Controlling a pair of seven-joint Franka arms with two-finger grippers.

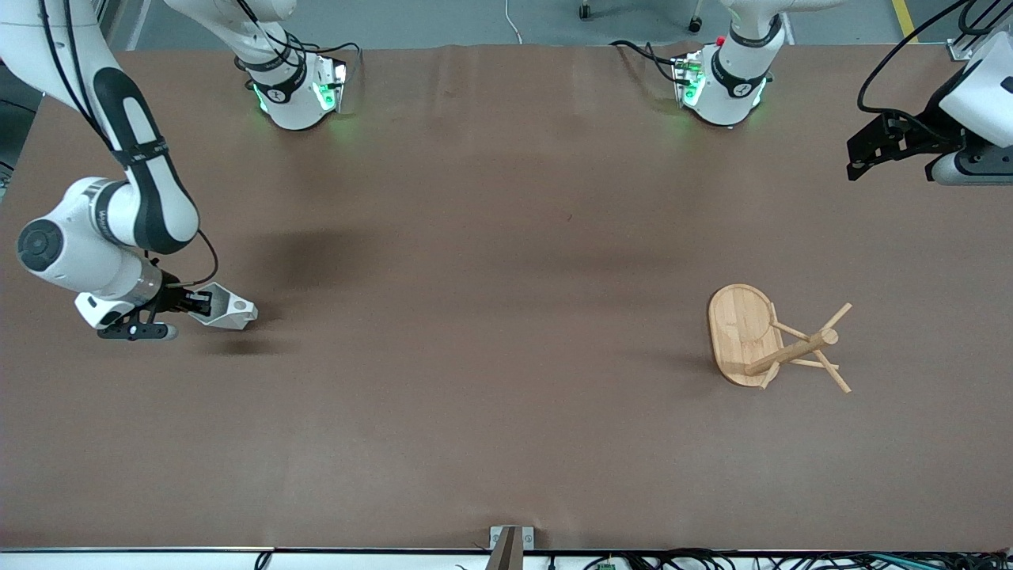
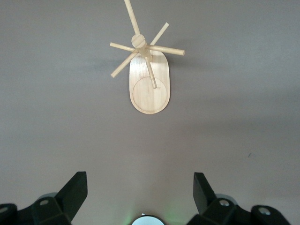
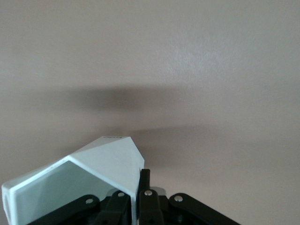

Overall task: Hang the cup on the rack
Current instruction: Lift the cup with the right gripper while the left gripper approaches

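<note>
Even, diffuse overhead light falls on the matte brown table (image 1: 475,237), without glare. Soft, blurred shadows lie beneath the right arm (image 1: 119,214) and beside the rack (image 1: 760,336). Green lamp glow tints both bases. In the right wrist view, the close cup (image 3: 93,178) appears slightly soft.

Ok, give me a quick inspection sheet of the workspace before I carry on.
Surface: brown table, bare between the two items.
Cup: white faceted cup at the right arm's end, on its side.
Rack: bamboo rack upright at the left arm's end.
Clutter: nothing seen.
Right gripper: fingers shut on the cup's wall.
Left gripper: open, waiting above the table edge.
Cables: bundles by both bases and along the table's near edge.
Surroundings: grey floor, caster wheels.
</note>
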